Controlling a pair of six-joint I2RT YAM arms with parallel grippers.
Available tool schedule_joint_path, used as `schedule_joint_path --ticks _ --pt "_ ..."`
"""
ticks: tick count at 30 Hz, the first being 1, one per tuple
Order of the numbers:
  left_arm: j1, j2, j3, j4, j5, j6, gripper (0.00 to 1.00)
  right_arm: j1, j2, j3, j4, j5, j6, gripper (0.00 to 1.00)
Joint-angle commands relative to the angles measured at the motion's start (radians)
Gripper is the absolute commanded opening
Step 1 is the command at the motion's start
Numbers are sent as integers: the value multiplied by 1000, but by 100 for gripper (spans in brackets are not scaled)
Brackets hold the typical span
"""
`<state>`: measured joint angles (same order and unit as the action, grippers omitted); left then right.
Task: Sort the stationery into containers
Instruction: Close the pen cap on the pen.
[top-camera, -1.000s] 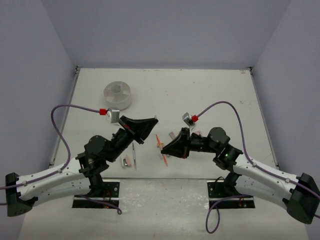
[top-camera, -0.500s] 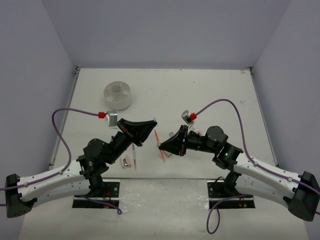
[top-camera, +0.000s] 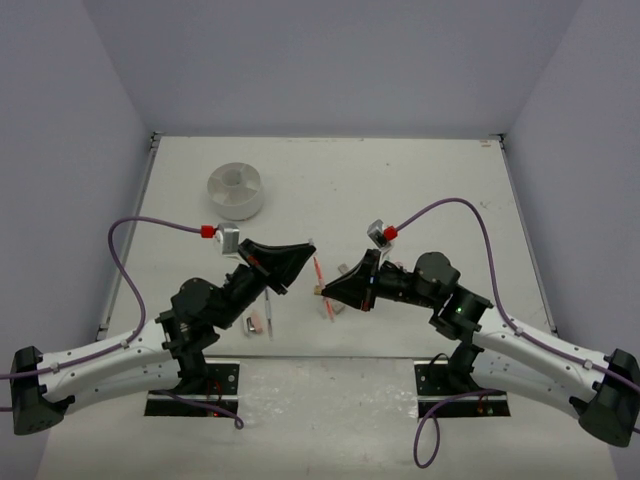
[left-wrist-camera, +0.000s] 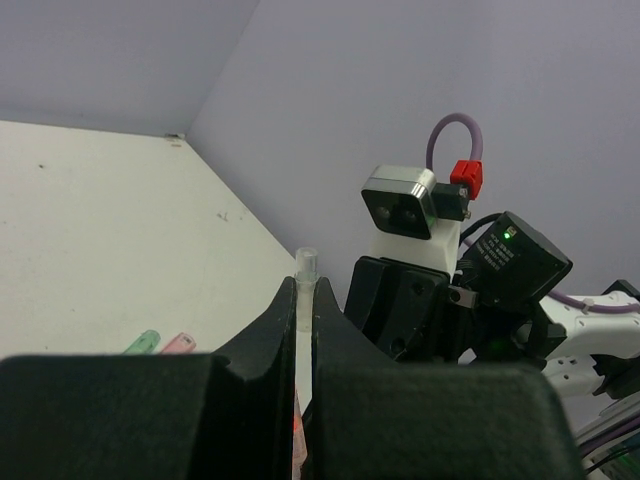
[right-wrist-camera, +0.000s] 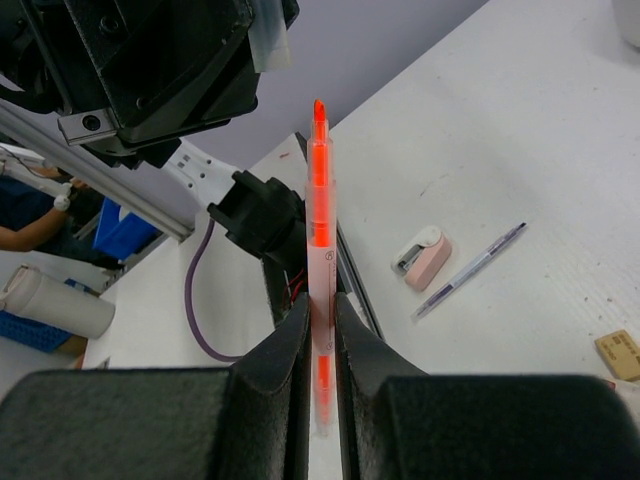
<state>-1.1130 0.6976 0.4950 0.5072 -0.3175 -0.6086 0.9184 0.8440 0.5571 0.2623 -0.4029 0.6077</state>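
My right gripper (top-camera: 322, 290) (right-wrist-camera: 320, 305) is shut on an orange pen (top-camera: 318, 268) (right-wrist-camera: 319, 200) and holds it about level above the table, tip to the far side. My left gripper (top-camera: 303, 252) (left-wrist-camera: 304, 290) is shut on a clear pen (left-wrist-camera: 305, 265) cap. Its clear end sticks out past the fingertips, and the orange pen shows low behind the jaws. The two grippers face each other closely over the near middle of the table. The round white divided dish (top-camera: 235, 190) stands at the far left. A green capsule (left-wrist-camera: 142, 342) and a pink capsule (left-wrist-camera: 178, 344) lie on the table.
Below my left gripper lie a pink eraser-like piece (top-camera: 255, 322) (right-wrist-camera: 420, 258) and a thin grey pen (top-camera: 268, 310) (right-wrist-camera: 470, 270). A tan eraser (right-wrist-camera: 620, 350) lies nearby. Small pink items (top-camera: 393, 266) sit by my right arm. Purple cables arch over both arms.
My right gripper has moved slightly toward the far side with the orange pen, closer to the left gripper. My left arm has sunk a little.
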Motion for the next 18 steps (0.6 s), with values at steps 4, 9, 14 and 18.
schedule_joint_path --ticks 4,9,14,18 --pt "2 17 -10 42 -30 6 0 5 -17 69 -30 30 -31 0" --pt "2 22 -18 52 -34 3 0 4 -17 80 -38 38 -35 0" --pt "2 33 -16 51 -9 -12 0 5 -8 104 -81 73 -50 0" --pt "2 30 -20 50 -5 -17 0 4 -2 116 -97 93 -55 0"
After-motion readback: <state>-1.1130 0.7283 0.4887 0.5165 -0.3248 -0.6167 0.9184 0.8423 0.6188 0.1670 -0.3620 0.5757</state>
